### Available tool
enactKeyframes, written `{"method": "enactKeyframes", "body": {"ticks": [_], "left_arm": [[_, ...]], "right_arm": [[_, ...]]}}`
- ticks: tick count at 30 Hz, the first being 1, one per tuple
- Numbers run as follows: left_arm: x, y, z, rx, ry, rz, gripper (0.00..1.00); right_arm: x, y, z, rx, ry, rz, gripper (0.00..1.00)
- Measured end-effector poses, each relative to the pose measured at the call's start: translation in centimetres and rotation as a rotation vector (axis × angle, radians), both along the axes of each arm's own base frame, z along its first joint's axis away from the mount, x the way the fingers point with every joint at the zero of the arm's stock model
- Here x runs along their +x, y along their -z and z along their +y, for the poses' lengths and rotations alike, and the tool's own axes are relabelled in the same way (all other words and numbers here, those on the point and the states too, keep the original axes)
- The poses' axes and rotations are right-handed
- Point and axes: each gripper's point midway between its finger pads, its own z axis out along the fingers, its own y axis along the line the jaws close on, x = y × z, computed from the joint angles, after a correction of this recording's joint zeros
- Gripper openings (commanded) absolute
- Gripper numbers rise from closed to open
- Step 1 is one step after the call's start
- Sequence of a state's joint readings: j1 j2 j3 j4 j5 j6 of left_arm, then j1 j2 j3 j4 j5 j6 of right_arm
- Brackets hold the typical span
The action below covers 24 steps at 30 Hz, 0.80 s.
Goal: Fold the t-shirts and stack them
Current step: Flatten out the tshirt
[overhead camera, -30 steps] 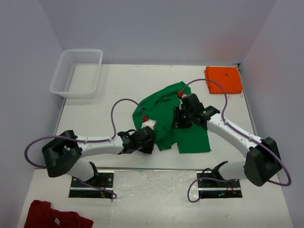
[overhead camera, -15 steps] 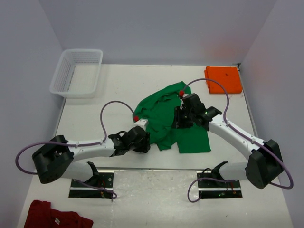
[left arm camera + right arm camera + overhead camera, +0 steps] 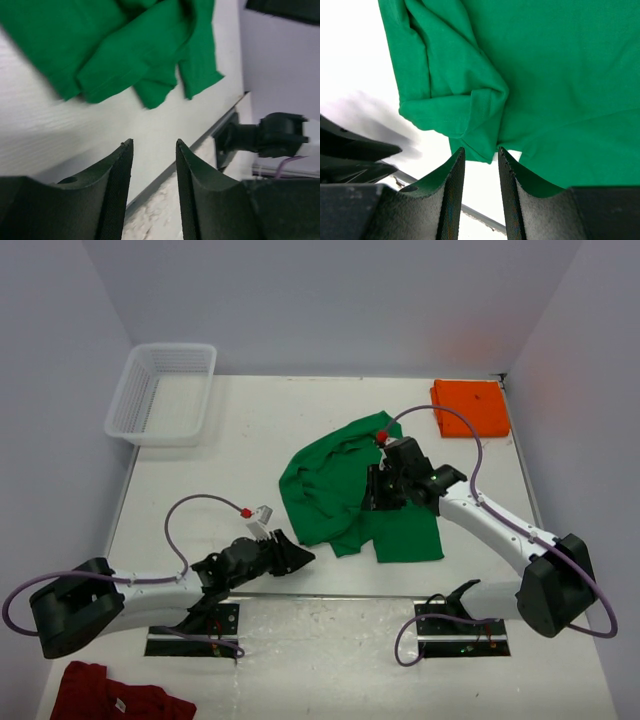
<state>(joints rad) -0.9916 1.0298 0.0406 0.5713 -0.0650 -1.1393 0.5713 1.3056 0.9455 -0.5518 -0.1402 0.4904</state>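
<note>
A white table (image 3: 200, 490) is being viewed from above, with two robot arms reaching in from its near edge. The green t-shirt (image 3: 345, 495) is lying at the table's centre, bunched and only partly folded, with its near right portion lying flat and its left side rumpled into loose overlapping layers. The orange t-shirt (image 3: 470, 407) is sitting in the far right corner, already folded into a neat rectangle. The right gripper (image 3: 477, 160) is hovering over the middle of the green shirt, its jaws parted only narrowly, tips just at a doubled-over edge, with no cloth visibly pinched. The left gripper (image 3: 154, 175) is lying low near the front edge, just beside the green shirt's near left corner, its jaws spread and holding nothing, bare table showing between them. The folding of the green shirt appears to be under way, and stacking is not yet done. The next move is probably calling for both grippers to take hold of the rumpled left side and flatten it before making another fold, then carrying the folded shirt onto the orange one.
</note>
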Motion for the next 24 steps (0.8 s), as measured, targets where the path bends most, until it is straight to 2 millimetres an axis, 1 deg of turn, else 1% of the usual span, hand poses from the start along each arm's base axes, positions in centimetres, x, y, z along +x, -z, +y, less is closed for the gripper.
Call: {"method": "enactKeyframes", "body": {"ticks": [3,5,7,9,11,15,16,18,20,22,24], "left_arm": [[1.0,-2.7,-1.0,-0.117,-0.044,-0.033,0.38],[1.7,-3.8,-1.1,-0.164,-0.076,-0.047,0.37],[2.2,-4.2,-1.1,-0.184,-0.108,-0.052,0.37],[2.6,-3.9,-0.9,-0.181,-0.135,-0.042,0.36],[2.7,-3.0,-0.7,-0.157,-0.154,-0.025,0.35],[2.5,-0.1,0.2,-0.055,-0.177,0.029,0.35],[2.4,0.9,0.4,-0.016,-0.177,0.046,0.34],[2.3,2.0,0.5,0.049,-0.173,0.068,0.34],[2.4,1.9,0.0,0.072,-0.162,0.066,0.34],[2.5,1.3,-0.4,0.08,-0.154,0.049,0.34],[2.8,0.3,-0.4,0.083,-0.16,0.023,0.34]], "right_arm": [[-0.1,0.1,-0.1,-0.001,0.0,0.002,0.34],[-0.2,0.1,-0.2,0.001,0.0,-0.002,0.34],[-0.3,0.0,-0.2,0.003,0.0,-0.007,0.34],[-0.3,-0.2,-0.2,0.006,0.0,-0.014,0.34],[-0.2,-0.4,-0.4,0.004,0.004,-0.025,0.34],[-0.1,-0.8,-0.4,0.009,0.006,-0.04,0.34],[0.0,-0.7,-0.3,0.009,0.005,-0.039,0.34],[0.2,-0.4,-0.1,0.013,0.003,-0.037,0.34],[0.3,0.1,0.4,0.025,-0.005,-0.021,0.34],[0.4,0.6,1.0,0.045,-0.012,-0.006,0.34],[0.0,1.3,1.4,0.069,-0.022,0.016,0.34]]}}
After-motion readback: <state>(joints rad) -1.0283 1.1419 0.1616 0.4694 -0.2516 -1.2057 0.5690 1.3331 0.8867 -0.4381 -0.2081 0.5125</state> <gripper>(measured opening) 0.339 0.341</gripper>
